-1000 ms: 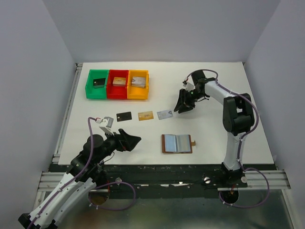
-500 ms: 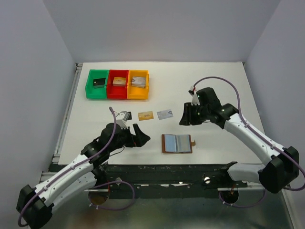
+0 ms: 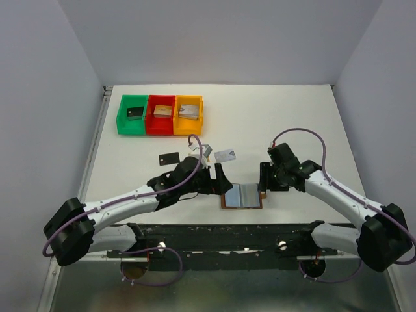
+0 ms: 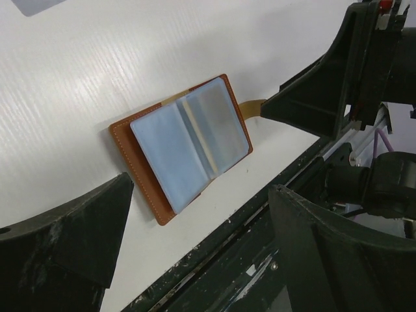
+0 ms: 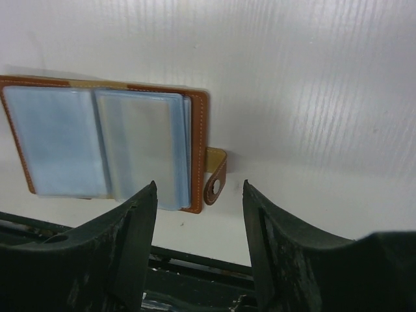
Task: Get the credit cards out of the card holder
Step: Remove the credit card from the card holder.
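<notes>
**A:** Both your arms have swung in across the table [image 3: 292, 117] to the card holder [image 3: 242, 195], which lies open at the near edge.

**B:** So you're lined up for another pull. Your left gripper [image 3: 223, 181] is spread wide at its left edge. Your right gripper [image 3: 265, 177] has widened, with its jaws either side of the strap [image 5: 216, 174], gripping nothing.

**A:** A second ago both were well away. The black card [image 3: 169, 158] and silver card [image 3: 225, 155] are already out. The gold one is now hidden behind your left arm.

Card holder [image 3: 241, 195] flanked by left jaws and right jaws, unobstructed from above
</notes>
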Controlling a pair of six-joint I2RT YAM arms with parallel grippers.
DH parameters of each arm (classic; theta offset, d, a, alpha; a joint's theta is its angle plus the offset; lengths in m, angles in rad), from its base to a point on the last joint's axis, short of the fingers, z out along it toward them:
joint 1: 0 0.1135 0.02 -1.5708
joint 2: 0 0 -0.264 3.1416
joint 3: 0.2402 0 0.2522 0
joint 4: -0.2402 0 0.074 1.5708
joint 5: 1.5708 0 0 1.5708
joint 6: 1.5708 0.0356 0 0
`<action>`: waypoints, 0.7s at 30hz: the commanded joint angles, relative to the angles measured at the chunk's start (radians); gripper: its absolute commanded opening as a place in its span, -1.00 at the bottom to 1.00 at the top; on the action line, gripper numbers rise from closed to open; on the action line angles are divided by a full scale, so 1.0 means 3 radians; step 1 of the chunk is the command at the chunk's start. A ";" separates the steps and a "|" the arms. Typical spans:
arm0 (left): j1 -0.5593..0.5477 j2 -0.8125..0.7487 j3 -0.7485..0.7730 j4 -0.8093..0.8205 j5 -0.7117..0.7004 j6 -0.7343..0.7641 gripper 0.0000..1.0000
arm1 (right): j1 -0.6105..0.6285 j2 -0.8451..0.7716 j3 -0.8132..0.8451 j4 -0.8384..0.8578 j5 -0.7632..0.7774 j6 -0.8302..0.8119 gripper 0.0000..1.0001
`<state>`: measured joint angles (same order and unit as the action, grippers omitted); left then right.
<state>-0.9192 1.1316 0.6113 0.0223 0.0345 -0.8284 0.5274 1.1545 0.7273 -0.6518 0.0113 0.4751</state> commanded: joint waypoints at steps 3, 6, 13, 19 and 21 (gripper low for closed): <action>-0.0076 0.0211 0.0095 0.0176 0.0054 -0.0138 0.94 | 0.0021 0.0124 -0.0164 0.0102 0.0192 0.0155 0.26; -0.0081 0.0211 0.0059 0.0212 0.0054 -0.0148 0.89 | 0.0021 0.0201 -0.0190 0.0117 0.0213 0.0160 0.25; -0.0081 0.0308 0.0084 0.0299 0.0176 -0.0133 0.79 | 0.0021 0.0497 -0.0185 0.0245 0.0167 0.0165 0.13; -0.0081 0.0349 0.0100 0.0314 0.0217 -0.0107 0.76 | 0.0021 0.0580 -0.0164 0.0265 0.0126 0.0155 -0.04; -0.0081 0.0354 0.0095 0.0329 0.0222 -0.0102 0.75 | 0.0021 0.0600 -0.0169 0.0270 0.0111 0.0150 -0.13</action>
<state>-0.9382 1.2316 0.6262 0.0887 0.0734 -0.8639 0.5285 1.3235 0.6792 -0.5961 0.0399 0.5095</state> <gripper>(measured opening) 0.882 0.466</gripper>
